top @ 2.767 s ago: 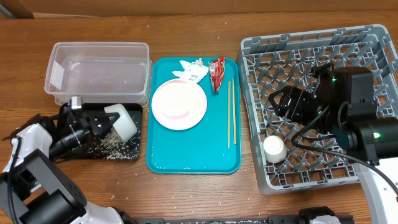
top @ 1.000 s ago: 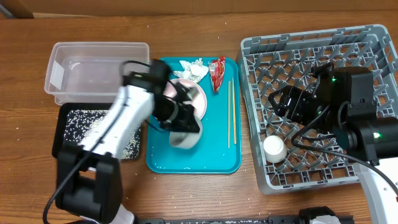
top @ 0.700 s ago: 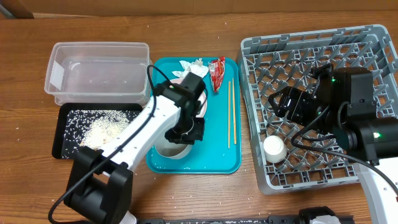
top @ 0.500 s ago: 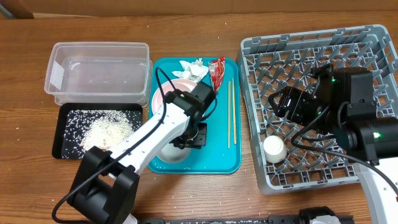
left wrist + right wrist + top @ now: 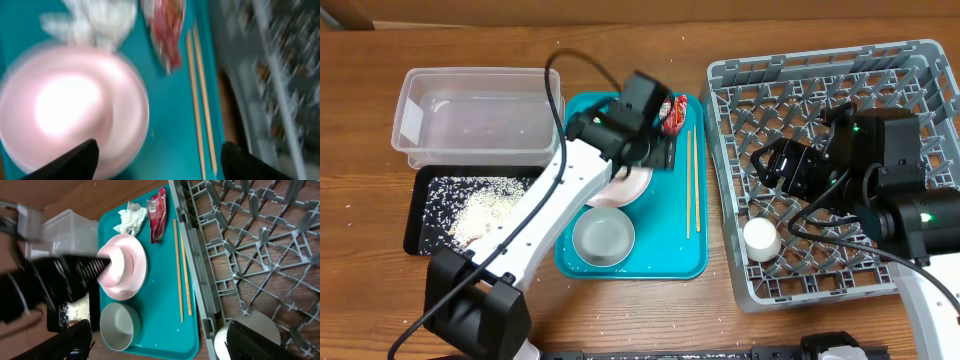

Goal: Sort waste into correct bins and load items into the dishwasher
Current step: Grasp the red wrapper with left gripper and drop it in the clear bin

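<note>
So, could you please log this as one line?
left gripper open above round pale-pink plate; white bowl on teal tray; right gripper open above grey dish rack

Table [image 5: 650, 320]: brown wood, visible grain, low sheen. Tub [image 5: 480, 72]: clear, smooth plastic. Shallow tray [image 5: 410, 210]: black plastic, matt. Serving tray [image 5: 670, 245]: teal plastic, smooth, faintly glossy. Plate [image 5: 65, 105]: pale pink, glossy, with a bright highlight. Bowl [image 5: 118, 325]: white, smooth. Wrapper [image 5: 158, 210]: red, shiny film. Napkin [image 5: 131, 219]: white paper, crumpled. Chopsticks [image 5: 181, 270]: light wood, matt. Rack [image 5: 790, 62]: grey plastic, matt.
</note>
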{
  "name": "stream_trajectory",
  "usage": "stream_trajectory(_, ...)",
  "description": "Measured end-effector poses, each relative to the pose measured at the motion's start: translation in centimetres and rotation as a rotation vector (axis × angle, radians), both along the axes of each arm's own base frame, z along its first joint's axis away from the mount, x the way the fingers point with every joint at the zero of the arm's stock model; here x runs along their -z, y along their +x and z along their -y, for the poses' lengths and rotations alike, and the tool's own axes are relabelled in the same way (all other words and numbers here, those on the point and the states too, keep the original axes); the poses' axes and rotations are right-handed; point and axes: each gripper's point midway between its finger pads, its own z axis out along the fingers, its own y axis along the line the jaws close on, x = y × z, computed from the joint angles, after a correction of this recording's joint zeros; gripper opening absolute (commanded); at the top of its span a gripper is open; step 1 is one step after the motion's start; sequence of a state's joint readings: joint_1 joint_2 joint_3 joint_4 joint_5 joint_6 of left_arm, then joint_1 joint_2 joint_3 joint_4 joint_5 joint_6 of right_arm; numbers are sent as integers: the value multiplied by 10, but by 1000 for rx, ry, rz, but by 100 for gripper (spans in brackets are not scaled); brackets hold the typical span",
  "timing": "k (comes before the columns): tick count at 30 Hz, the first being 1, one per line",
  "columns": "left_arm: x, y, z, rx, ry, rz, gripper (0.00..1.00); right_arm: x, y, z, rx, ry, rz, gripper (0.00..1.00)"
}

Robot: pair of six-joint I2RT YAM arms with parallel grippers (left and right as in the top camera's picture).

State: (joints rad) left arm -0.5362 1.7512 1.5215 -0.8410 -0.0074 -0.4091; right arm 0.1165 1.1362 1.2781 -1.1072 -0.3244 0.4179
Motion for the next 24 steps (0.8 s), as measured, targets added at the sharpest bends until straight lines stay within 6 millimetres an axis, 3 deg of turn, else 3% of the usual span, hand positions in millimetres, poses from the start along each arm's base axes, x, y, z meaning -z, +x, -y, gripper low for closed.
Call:
stream_trajectory(3, -12, 35, -10, -5, 0, 118, 85, 0, 0, 0, 0, 0, -1, 88)
stream_trajectory(6, 0, 68, -22, -25, 13, 140, 88, 1, 0, 0, 0, 0, -3, 88)
stream_trajectory(9, 37, 96, -30, -25, 44, 113, 99, 1, -1, 0, -1, 0, -4, 88)
stream_trajectory(12, 82, 118, -32, 17, 88, 93, 100, 1, -1, 0, 0, 0, -4, 88)
stream_trajectory(15, 112, 125, -29, 71, 138, 90, 100, 1, -1, 0, 0, -1, -5, 88)
stream_trajectory(18, 132, 131, -28, 96, 179, 103, 91, 1, -1, 0, 0, 0, -5, 88)
stream_trajectory(24, 137, 145, -26, 101, 195, 156, 24, 1, -1, 0, 0, -1, -7, 88)
